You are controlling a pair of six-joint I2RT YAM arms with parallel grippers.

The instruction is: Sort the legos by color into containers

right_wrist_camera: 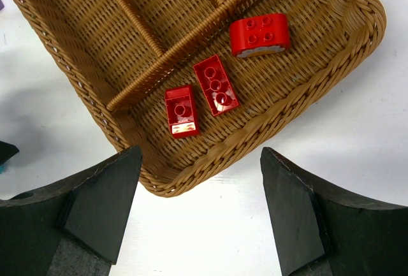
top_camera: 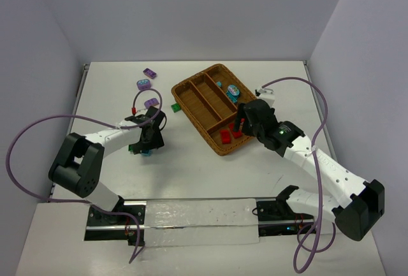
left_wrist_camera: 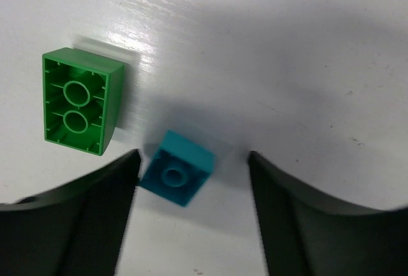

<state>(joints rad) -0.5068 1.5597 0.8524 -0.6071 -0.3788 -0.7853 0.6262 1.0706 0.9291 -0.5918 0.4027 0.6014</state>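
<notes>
My left gripper (top_camera: 145,145) is open, low over the table left of the wicker tray (top_camera: 191,79). In the left wrist view a small teal brick (left_wrist_camera: 177,169) lies upside down between the fingers (left_wrist_camera: 191,161), close against the left finger (left_wrist_camera: 95,206). A green brick (left_wrist_camera: 76,101) lies upside down just beyond that finger. My right gripper (top_camera: 240,125) is open and empty above the tray's near end (right_wrist_camera: 255,132). Three red bricks (right_wrist_camera: 215,85) lie in the crosswise compartment. Teal pieces (top_camera: 233,90) lie in the right long compartment.
Three purple bricks (top_camera: 150,72) (top_camera: 144,84) (top_camera: 152,102) lie on the table behind the left gripper. Another green brick (top_camera: 175,107) lies against the tray's left side. The left and middle long compartments (top_camera: 197,101) hold nothing. Walls close in the table's far and side edges.
</notes>
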